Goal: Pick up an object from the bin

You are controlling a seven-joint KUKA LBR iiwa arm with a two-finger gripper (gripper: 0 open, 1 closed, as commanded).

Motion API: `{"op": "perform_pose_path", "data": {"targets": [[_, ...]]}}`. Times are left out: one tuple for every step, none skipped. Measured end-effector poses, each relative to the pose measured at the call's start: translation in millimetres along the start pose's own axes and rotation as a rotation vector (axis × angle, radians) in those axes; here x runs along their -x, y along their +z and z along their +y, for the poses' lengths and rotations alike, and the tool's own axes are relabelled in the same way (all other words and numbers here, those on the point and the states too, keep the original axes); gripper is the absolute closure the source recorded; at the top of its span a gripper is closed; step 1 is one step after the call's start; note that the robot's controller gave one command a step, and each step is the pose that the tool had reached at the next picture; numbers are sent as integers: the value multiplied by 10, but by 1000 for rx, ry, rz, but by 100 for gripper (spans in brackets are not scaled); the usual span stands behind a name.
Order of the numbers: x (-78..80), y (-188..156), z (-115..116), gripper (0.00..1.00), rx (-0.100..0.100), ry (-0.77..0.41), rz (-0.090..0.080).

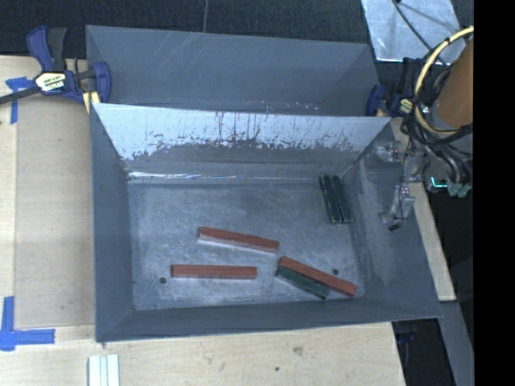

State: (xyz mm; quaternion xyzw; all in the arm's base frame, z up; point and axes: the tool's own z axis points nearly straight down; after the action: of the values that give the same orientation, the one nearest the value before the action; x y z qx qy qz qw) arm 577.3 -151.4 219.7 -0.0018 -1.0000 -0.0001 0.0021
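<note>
I work in what looks like a robotics lab or test cell; nothing here is homely. My bin (241, 71) is bare grey sheet metal with sloped walls, and its back wall is streaked with scratches. Loose black and yellow cables (426, 79) loop round my arm (459, 87) at the right. Behind the bin lies a dark, plain surface (265, 2). The few bars (238, 240) inside are plain and unmarked.

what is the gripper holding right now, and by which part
Nothing; the gripper is empty above the bin's right wall, beside the dark green bar.
</note>
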Motion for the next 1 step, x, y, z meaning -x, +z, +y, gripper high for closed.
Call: {"op": "perform_pose_path", "data": {"targets": [[24,824,1015,0,4,-151,-2]]}}
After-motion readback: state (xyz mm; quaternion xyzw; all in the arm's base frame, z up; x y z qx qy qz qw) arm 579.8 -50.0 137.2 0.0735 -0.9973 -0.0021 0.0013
